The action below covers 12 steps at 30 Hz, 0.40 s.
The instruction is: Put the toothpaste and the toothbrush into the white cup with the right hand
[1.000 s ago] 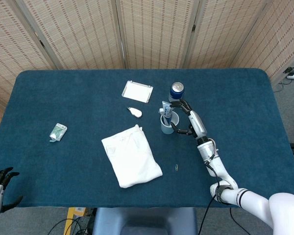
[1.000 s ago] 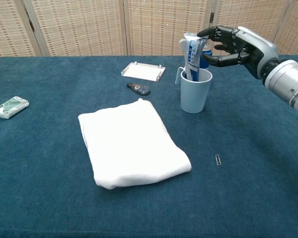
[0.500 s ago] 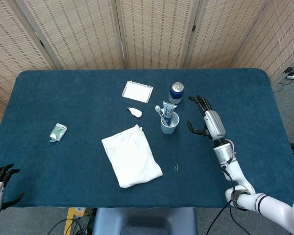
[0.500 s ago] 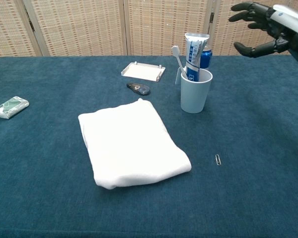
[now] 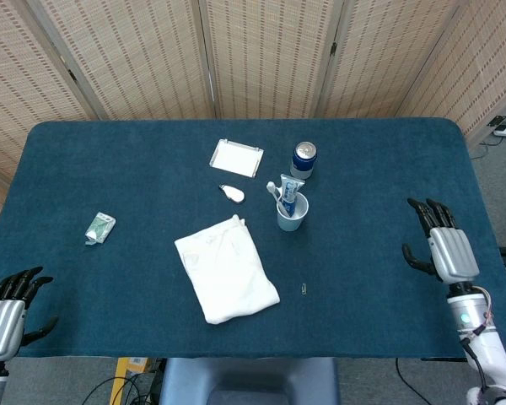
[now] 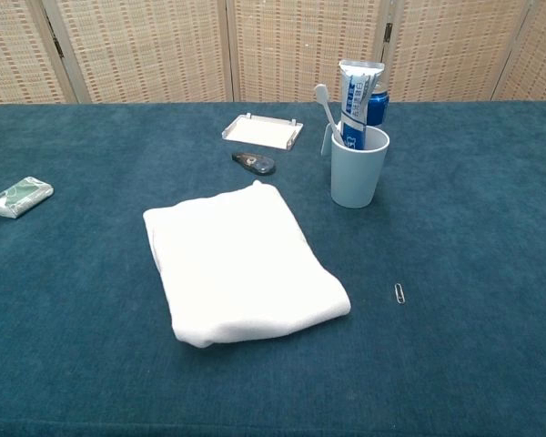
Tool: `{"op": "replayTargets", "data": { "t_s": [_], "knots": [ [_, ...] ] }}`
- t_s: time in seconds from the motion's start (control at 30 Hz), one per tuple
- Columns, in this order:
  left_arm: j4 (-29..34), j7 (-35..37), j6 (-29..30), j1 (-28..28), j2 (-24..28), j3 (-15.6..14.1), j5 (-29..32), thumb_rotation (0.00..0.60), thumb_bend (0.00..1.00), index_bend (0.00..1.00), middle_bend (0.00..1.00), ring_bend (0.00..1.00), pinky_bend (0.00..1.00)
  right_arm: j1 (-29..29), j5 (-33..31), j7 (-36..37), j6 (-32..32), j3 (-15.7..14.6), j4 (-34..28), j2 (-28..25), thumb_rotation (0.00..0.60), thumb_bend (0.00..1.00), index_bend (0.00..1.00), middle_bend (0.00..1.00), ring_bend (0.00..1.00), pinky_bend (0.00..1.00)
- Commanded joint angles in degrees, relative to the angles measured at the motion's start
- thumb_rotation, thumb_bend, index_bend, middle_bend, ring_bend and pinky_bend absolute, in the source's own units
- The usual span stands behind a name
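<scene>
Fingers [image 5: 430,213] spread; one toothbrush [image 6: 327,111], one toothpaste [image 6: 352,103]

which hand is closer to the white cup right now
Right. The right hand is open near the table's right edge, right of the white cup and a bit nearer the robot. The left hand hangs off the near left corner, much farther away.

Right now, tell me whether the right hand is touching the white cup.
Apart. Head view shows the right hand open near the table's right edge, with bare cloth between it and the white cup.
</scene>
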<state>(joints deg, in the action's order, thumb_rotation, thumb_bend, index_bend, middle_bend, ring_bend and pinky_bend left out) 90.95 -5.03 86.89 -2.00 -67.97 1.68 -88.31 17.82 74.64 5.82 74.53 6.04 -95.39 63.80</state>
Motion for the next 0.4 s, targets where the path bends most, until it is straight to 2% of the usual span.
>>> {"op": "replayTargets", "data": {
  "t_s": [0.03, 0.2, 0.4],
  "knots": [
    [0.3, -0.7, -0.4, -0.5, -0.3, 0.3, 0.0, 0.600, 0.27, 0.27, 0.17, 0.15, 0.17, -3.5, 2.7, 1.7, 2.3, -2.7, -1.5, -2.8, 0.600, 0.35, 0.02, 0.11, 0.00, 0.00],
    [1.7, -0.6, -0.4, -1.1, -0.6, 0.6, -0.1, 0.600, 0.27, 0.27, 0.17, 0.15, 0.17, -8.2, 5.0, 2.4, 6.9, -5.2, -1.1, -3.1, 0.600, 0.35, 0.02, 0.11, 0.00, 0.00],
    [2.5, -1.3, 0.2, -1.4, -1.0, 1.0, -0.1, 0.600, 0.27, 0.27, 0.17, 0.15, 0.17, -11.8, 8.3, 4.9, 11.3, -6.5, 0.6, -2.4, 0.600, 0.35, 0.02, 0.11, 0.00, 0.00]
  ]
}}
